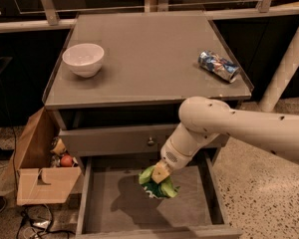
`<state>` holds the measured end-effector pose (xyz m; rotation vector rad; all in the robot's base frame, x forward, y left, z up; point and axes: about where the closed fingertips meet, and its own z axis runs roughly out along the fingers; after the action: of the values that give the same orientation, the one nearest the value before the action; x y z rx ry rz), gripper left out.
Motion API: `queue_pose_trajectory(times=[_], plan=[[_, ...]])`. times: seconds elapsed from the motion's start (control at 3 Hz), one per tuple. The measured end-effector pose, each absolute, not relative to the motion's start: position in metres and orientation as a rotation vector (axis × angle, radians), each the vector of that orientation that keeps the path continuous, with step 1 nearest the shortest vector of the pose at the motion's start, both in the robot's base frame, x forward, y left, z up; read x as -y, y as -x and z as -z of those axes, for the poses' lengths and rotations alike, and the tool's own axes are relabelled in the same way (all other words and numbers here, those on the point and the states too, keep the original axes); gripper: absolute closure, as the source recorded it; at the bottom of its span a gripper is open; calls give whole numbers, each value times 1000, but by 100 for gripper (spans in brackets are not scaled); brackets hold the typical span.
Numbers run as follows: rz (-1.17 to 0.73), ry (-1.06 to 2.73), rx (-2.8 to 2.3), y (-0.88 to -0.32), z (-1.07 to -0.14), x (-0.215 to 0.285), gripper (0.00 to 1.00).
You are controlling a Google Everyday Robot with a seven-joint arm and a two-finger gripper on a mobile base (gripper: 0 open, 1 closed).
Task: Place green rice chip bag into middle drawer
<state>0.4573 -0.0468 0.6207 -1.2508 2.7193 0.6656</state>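
Note:
The green rice chip bag (157, 187) is a crinkly light-green bag held over the open middle drawer (104, 203), a wide shallow grey drawer pulled out below the cabinet top. My gripper (158, 175) reaches down from the white arm on the right and is shut on the top of the bag. The bag hangs just above the drawer floor, right of centre; its shadow falls on the floor to its left.
A white bowl (83, 59) and a crushed blue-silver can (218, 65) sit on the cabinet top (144, 54). A closed drawer front with a small round knob (150, 142) is above the open drawer. A cardboard box (40, 168) with items stands to the left.

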Motion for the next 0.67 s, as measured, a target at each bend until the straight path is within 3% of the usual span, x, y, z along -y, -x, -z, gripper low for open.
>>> queue_pose_trajectory(times=[0.67], plan=[[-621, 1009, -2787, -456, -603, 71, 100]])
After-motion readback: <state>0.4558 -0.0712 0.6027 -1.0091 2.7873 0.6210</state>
